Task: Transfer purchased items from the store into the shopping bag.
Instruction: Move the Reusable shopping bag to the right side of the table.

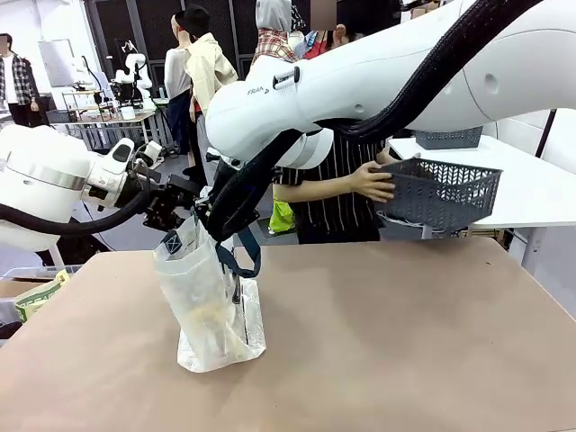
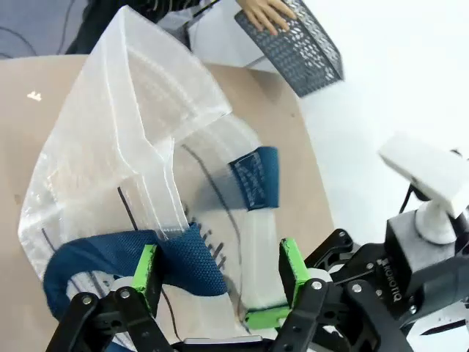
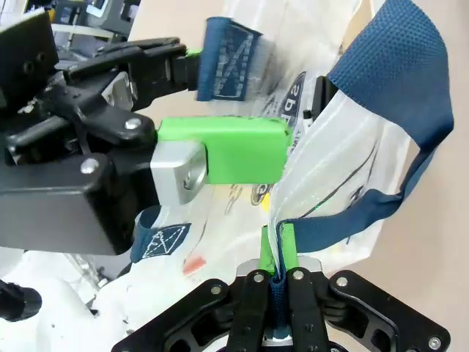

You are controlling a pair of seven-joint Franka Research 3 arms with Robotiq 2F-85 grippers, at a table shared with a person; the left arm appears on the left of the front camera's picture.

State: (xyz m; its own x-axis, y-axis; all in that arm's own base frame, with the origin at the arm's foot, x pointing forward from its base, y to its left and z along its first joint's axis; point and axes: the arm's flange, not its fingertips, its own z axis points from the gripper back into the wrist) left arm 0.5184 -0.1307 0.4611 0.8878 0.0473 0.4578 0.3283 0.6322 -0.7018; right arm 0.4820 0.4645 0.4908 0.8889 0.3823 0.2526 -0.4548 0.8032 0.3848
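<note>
On the tan bench [image 1: 378, 342], the shopping bag [image 1: 211, 310] stood between both sets of fingers: right fingers [image 3: 279, 246] clamped on its rim, left fingers [image 2: 220, 271] apart around a handle [image 2: 117, 260]. Holding the mouth wide would ease loading.

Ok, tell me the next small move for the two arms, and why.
Probably close the left gripper on the bag, then pull the grippers apart to widen the bag's mouth. The right gripper is shut on the shopping bag rim, the left gripper stands open around its navy handle, and the person holds the basket away from the table.
</note>
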